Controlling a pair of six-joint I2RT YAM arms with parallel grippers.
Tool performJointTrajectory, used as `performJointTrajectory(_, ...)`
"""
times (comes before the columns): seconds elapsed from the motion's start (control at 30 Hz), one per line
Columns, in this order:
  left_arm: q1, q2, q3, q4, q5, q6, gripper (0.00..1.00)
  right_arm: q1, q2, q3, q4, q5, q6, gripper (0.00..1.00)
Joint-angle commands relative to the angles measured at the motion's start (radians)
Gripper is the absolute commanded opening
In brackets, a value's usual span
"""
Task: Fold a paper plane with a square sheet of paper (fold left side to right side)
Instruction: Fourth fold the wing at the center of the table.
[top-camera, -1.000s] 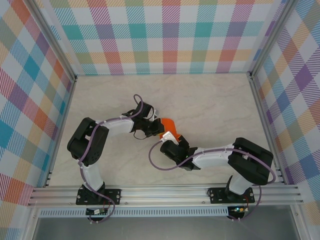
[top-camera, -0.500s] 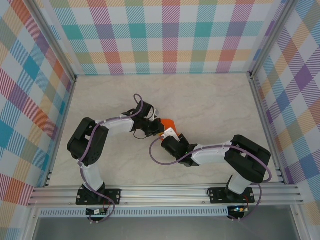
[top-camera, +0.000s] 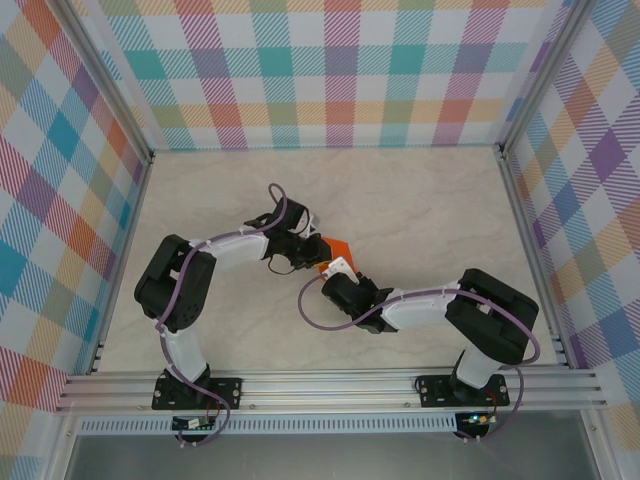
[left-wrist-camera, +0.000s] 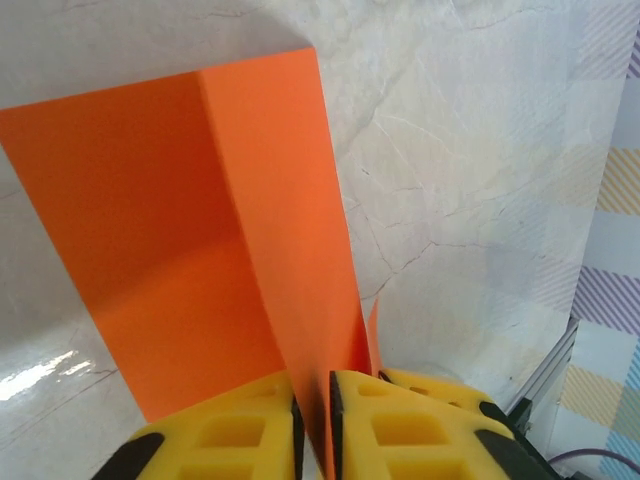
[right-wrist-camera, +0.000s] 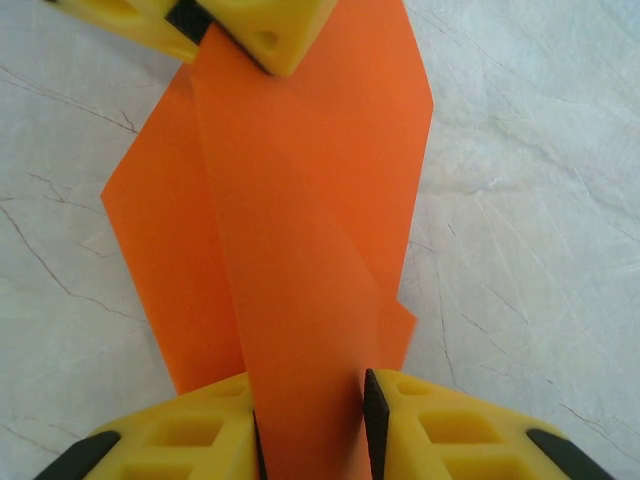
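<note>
The square sheet of paper (top-camera: 337, 246) is bright orange, creased, and lies mid-table with one flap raised. In the left wrist view the paper (left-wrist-camera: 180, 230) rises as a band into my left gripper (left-wrist-camera: 312, 385), whose jaws stand a narrow slit apart around it. The right wrist view has the paper (right-wrist-camera: 300, 200) running as a raised fold between the jaws of my right gripper (right-wrist-camera: 310, 385), which stand apart around it. The left gripper's yellow fingers (right-wrist-camera: 270, 25) sit at the fold's far end. From above, left gripper (top-camera: 318, 252) and right gripper (top-camera: 340, 268) meet at the sheet.
The pale marble-patterned table (top-camera: 420, 200) is walled by checked panels at the back and both sides. An aluminium rail (top-camera: 330, 385) runs along the near edge by the arm bases. Both arms reach inward to the table's middle.
The right gripper has shifted only slightly at the paper and its jaws have narrowed around the raised fold. The left gripper's jaws have eased slightly apart. Less orange shows from above.
</note>
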Motion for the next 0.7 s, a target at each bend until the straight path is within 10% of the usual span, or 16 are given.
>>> performJointTrajectory(0.0,-0.012,-0.034,0.033,-0.052,-0.016,0.029,0.21,-0.005,0.017,0.015,-0.009,-0.009,0.018,0.29)
performJointTrajectory(0.67,0.063,-0.251,-0.022,-0.16,-0.072,0.08,0.62,-0.012,0.013,-0.011,-0.031,-0.055,0.064,0.21)
